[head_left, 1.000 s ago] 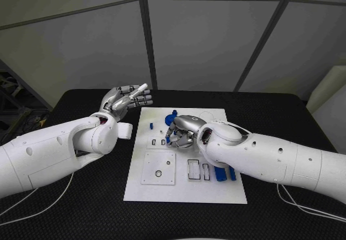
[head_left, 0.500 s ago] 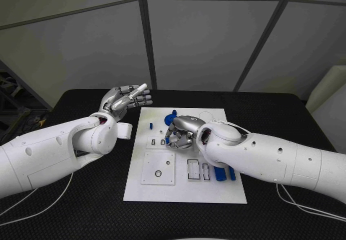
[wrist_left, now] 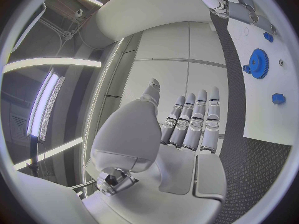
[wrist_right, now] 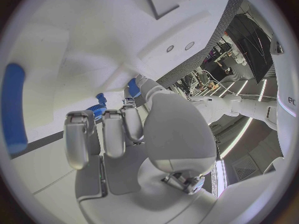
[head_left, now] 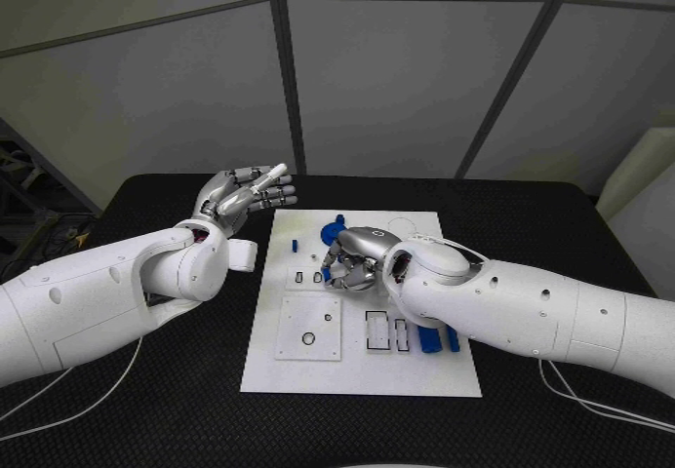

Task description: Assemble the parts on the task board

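Two hands, diff jobs. My left hand (head_left: 242, 198) waits off the task board (head_left: 360, 375), up over the table (head_left: 169, 409), fingers (wrist_left: 194, 124) straight, holding nothing. My right hand (head_left: 355, 261) sits low mid-board near the blue gear (head_left: 331, 232), fingers curled; can't tell if they hold a part.

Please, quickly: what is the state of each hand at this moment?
Left hand: open, fingers straight, holding nothing, raised beside the task board.
Right hand: low over the board, fingers curled; a held part cannot be told.
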